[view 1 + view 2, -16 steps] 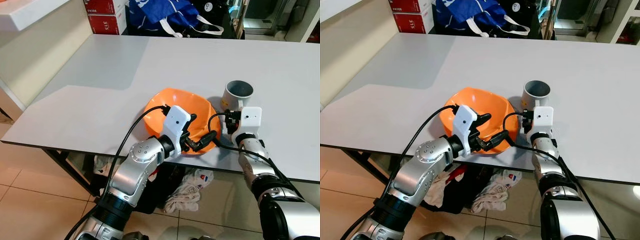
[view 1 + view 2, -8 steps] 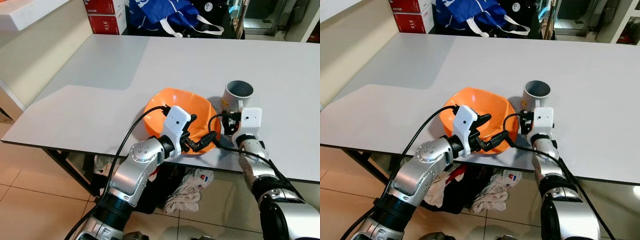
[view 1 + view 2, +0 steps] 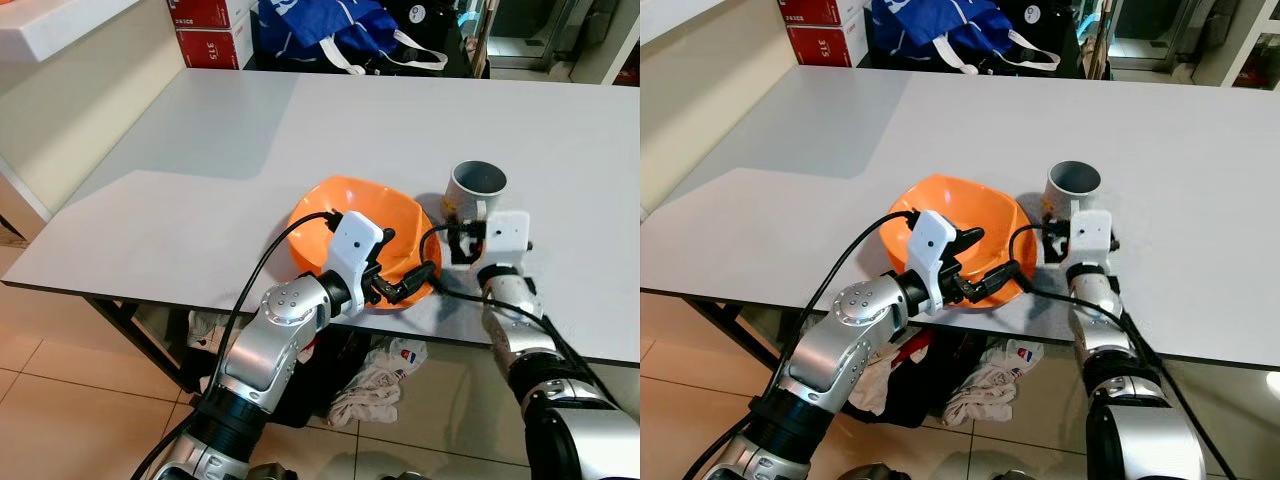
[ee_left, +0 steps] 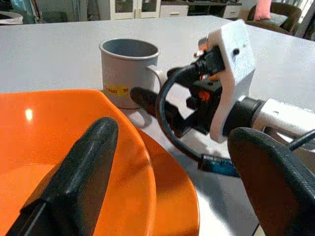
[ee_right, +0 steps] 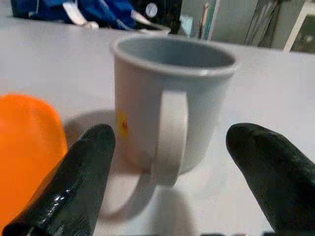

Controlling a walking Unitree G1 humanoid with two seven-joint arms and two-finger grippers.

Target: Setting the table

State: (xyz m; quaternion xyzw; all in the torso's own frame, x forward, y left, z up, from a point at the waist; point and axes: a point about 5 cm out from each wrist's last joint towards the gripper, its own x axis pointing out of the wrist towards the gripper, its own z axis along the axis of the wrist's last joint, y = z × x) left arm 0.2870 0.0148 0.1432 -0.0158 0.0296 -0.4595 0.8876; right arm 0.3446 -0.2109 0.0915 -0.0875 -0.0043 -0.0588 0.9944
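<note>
The left tool (image 3: 395, 262) is at the near edge of the desk (image 3: 200, 160). Its two black fingers are open wide around the near rim of the bowl (image 3: 362, 230). One finger (image 4: 74, 182) is inside the bowl and the other finger (image 4: 278, 191) is outside it, over the desk edge. The fingers do not squeeze the rim. The bowl is orange and sits on the desk.

The right tool (image 5: 174, 182) is just beside the bowl, on its right. Its fingers are open wide too, and it holds nothing. The mug (image 5: 167, 98) stands upright right in front of this tool, with its handle (image 5: 170, 137) turned toward the gap between the fingers. The fingers are on each side of the handle but do not touch the mug. The mug is grey with a small yellow label (image 4: 117, 89) low on its side. It stands just past the bowl's right side, close to it.

Far behind both tools, past the desk, lie a blue bag (image 3: 330, 25) and red boxes (image 3: 210, 30). Under the desk, below the tools, some clothes (image 3: 385, 375) lie on the floor.
</note>
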